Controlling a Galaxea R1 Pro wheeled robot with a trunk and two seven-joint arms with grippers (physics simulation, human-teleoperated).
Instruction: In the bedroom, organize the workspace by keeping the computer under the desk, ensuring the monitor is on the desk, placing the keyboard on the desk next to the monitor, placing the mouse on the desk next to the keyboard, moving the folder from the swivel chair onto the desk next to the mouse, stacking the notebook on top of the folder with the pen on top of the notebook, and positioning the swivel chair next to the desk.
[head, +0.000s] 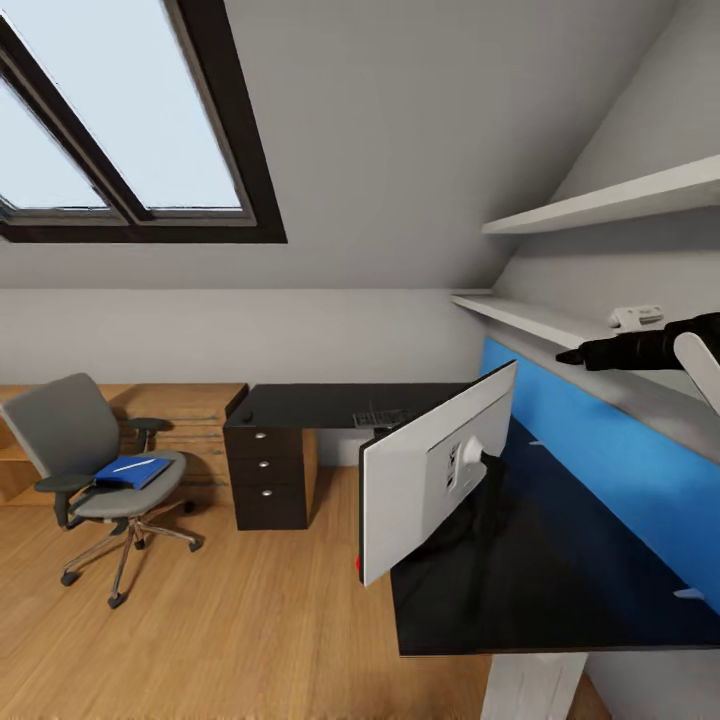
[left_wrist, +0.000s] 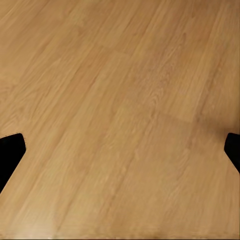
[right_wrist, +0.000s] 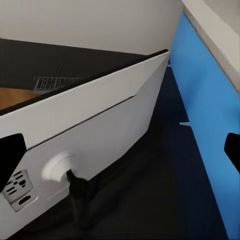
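The monitor (head: 430, 475) stands on the black desk (head: 300, 405), its white back (right_wrist: 95, 125) toward me. The keyboard (head: 380, 418) lies on the desk beyond it. Left of the desk stands the grey swivel chair (head: 70, 440), with the blue folder (head: 133, 472) on its seat and a thin white pen (head: 130, 466) across the folder. A pale box under the desk's near end may be the computer (head: 530, 688). My right gripper (right_wrist: 120, 155) is open behind the monitor. Over bare wooden floor, my left gripper (left_wrist: 120, 150) is open. The mouse is at the left end of the far black desk, above the drawers; the notebook is out of view.
A blue wall panel (head: 620, 470) runs behind the desk, with two white shelves (head: 600, 205) above it and my right arm (head: 645, 350) just under the lower one. A light wooden cabinet (head: 190, 420) stands behind the chair. Wooden floor (head: 250, 620) spreads between chair and desk.
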